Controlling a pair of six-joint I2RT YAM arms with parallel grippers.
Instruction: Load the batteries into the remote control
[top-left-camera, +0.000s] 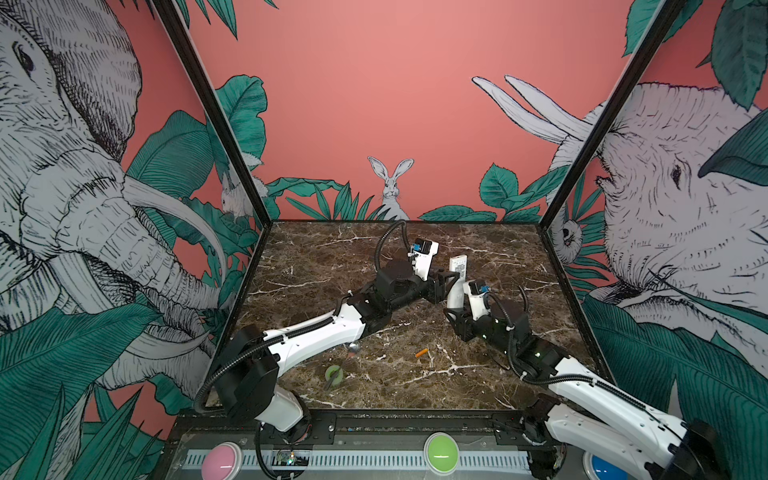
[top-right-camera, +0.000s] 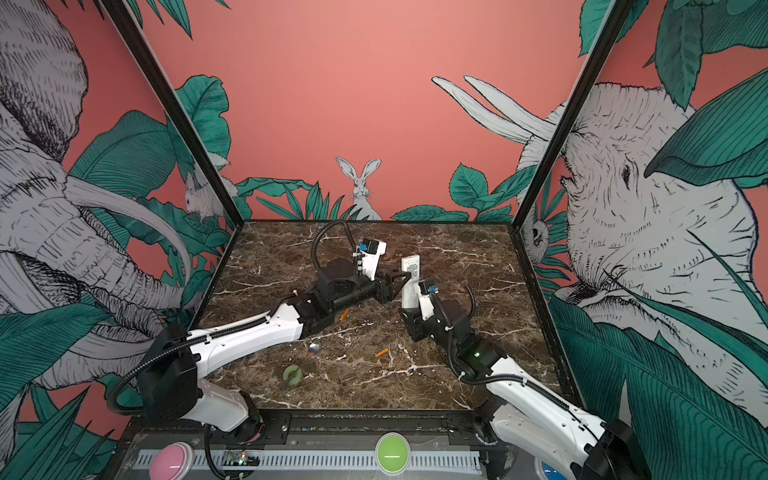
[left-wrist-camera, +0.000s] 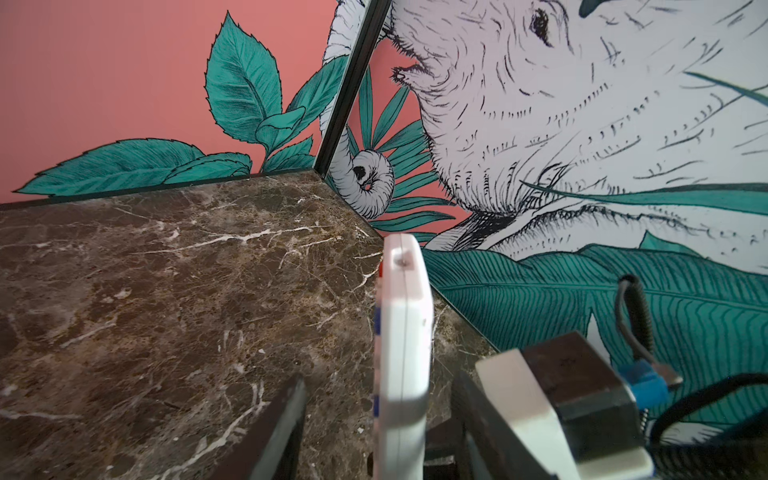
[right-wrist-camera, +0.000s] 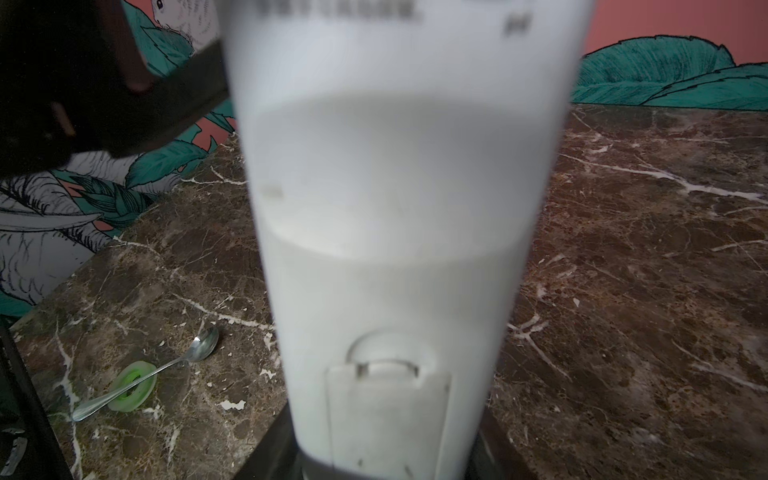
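Little of the job looks done. The table (top-left-camera: 316, 257) has the loose parts on it. The remote (top-left-camera: 454, 291) is off it, stood on end in the right gripper (top-left-camera: 454, 311), whose jaws are clamped across its lower end. The left gripper (left-wrist-camera: 379, 386) sits further up the remote, one jaw on each side with a gap showing at both, so it brackets the bar without gripping it.

Just above the right gripper's jaws the cover (right-wrist-camera: 386, 399) appears to be in place on the plain back (that close view is soft, so I would not swear to the latch).

The spoon (right-wrist-camera: 166, 365) lies well on the near side of the left gripper, its handle across a green ring (right-wrist-camera: 133, 386).

Both batteries are on the table. One battery (top-right-camera: 381, 353) lies well on the near side of the right gripper, between the two arms. The other battery (top-right-camera: 343, 314) lies on the near side of the left gripper, just beside its forearm.

By my reading, what is left is opening the cover, fetching and seating each battery, and closing up.
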